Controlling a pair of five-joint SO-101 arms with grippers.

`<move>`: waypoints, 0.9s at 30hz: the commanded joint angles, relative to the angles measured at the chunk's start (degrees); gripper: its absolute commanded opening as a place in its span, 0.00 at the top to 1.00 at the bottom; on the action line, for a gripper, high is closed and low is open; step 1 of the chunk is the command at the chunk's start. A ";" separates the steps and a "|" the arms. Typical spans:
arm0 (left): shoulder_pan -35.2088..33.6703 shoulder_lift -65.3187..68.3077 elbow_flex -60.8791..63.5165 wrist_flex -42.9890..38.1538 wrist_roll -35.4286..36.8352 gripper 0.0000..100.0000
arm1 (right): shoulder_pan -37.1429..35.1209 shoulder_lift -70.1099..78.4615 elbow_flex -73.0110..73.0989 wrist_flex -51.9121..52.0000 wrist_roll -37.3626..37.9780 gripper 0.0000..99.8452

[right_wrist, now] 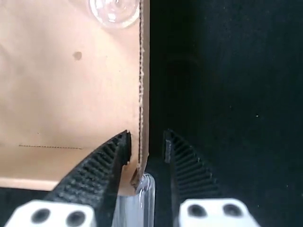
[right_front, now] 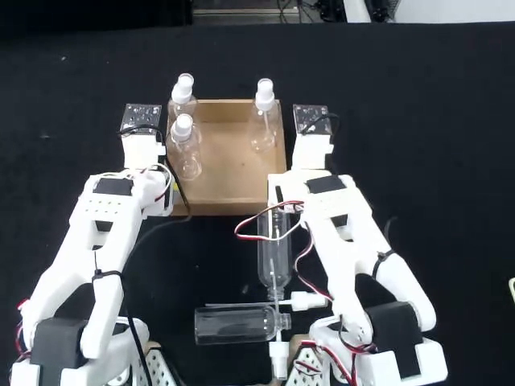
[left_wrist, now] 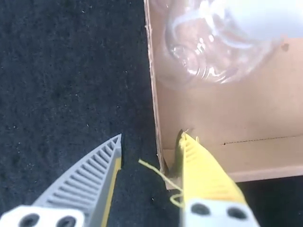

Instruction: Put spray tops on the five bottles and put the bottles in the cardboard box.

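Observation:
The cardboard box (right_front: 229, 181) sits at the table's centre back. Three capped bottles stand in it: two on the left (right_front: 183, 98) (right_front: 185, 146) and one on the right (right_front: 264, 119). Two uncapped bottles lie in front, one pointing away from the box (right_front: 274, 251) and one crosswise (right_front: 237, 325). Two loose spray tops (right_front: 310, 301) (right_front: 279, 359) lie by them. My left gripper (left_wrist: 150, 138) is open astride the box's left wall (left_wrist: 154, 94) near its front corner. My right gripper (right_wrist: 147, 137) is open astride the right wall (right_wrist: 141, 85) at the front corner.
Black cloth covers the table. Both white arms (right_front: 105, 241) (right_front: 354, 249) stretch from the front edge toward the box. Red and white cables loop over the lying bottle. Open cloth lies far left and far right.

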 commanded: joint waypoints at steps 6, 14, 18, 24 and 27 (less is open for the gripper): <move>0.92 -0.53 -0.57 -0.44 -0.44 0.82 | 0.79 -0.40 -0.40 2.29 0.44 0.90; 0.92 -0.53 -0.04 0.18 -0.44 0.82 | 1.05 -0.40 -1.80 4.40 0.44 0.90; 0.92 -0.53 -0.57 2.20 -0.35 0.82 | 1.14 -0.40 -1.80 4.31 0.53 0.90; 0.92 -0.53 -0.40 2.46 -0.18 0.82 | 1.14 -0.40 -1.89 4.22 0.53 0.90; 0.92 -0.53 -0.57 2.46 -0.18 0.82 | 1.14 -0.40 -1.89 4.13 0.53 0.90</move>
